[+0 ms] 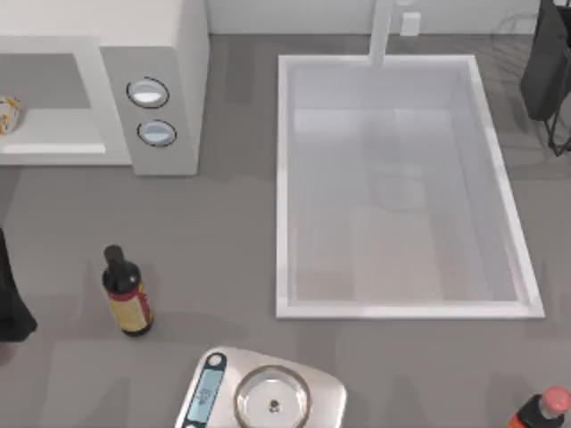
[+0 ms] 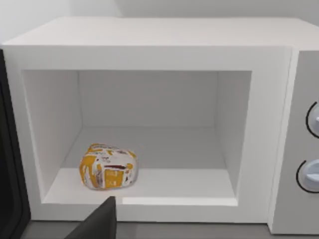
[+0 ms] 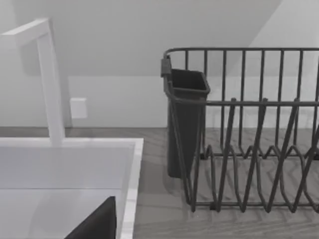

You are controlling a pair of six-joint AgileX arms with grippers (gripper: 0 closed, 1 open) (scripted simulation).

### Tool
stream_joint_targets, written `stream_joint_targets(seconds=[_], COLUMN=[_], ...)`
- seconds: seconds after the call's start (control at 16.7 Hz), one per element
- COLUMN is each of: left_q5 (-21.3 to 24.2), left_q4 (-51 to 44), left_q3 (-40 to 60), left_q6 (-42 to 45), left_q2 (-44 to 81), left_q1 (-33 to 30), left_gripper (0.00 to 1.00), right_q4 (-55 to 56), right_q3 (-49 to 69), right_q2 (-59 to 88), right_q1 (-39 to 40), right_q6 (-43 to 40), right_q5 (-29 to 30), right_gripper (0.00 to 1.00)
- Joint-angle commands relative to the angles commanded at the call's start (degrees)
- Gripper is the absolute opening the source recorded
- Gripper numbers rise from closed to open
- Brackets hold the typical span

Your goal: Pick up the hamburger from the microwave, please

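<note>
A grey tabletop point(image 1: 223, 223) is seen from above, backed by a pale wall. At its far left stands the microwave point(image 1: 169, 53), a white box with a light grey panel bearing two round dials point(image 1: 148, 93); its cavity is open to the front. Inside that cavity the hamburger point(image 2: 108, 166) is found, resting on the cavity floor toward the left wall and near the front lip, with nothing else beside it. In the top view it is glimpsed at the picture's left edge point(image 1: 7, 114).

A white rectangular sink basin point(image 1: 401, 187) is sunk into the tabletop right of the microwave, with a white faucet point(image 1: 382, 31) at its far rim; nothing is held in the basin. A dark wire dish rack point(image 3: 249, 144) with a dark cutlery cup point(image 3: 184, 119) at its corner is placed just beside the basin, at the far right.

A dark bottle with a yellow label point(image 1: 126, 292) stands upright on the left, well apart from the microwave. A silver kitchen scale point(image 1: 263, 392) lies at the near edge, and a red-capped bottle point(image 1: 544, 408) at the near right corner.

The left end effector point(image 2: 97, 224) is held in front of the microwave opening, apart from the hamburger; whether it is released or clenched cannot be told. The right end effector point(image 3: 97, 224) is held back in front of the rack, to the right of the sink, and its state cannot be told either.
</note>
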Motion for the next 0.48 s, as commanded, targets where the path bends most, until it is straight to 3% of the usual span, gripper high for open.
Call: stream_joint_targets(seconds=[0.48], left_q5=[0.1], left_q4=[0.2], left_q3=[0.2], left_q6=[0.0], left_q2=[0.5], left_q1=[0.1], left_gripper=[1.0], right_q4=[0.0], right_q3=[0.0], right_q2=[0.0], right_q1=[0.0], right_q6=[0.0], right_q5=[0.0], right_gripper=[1.0])
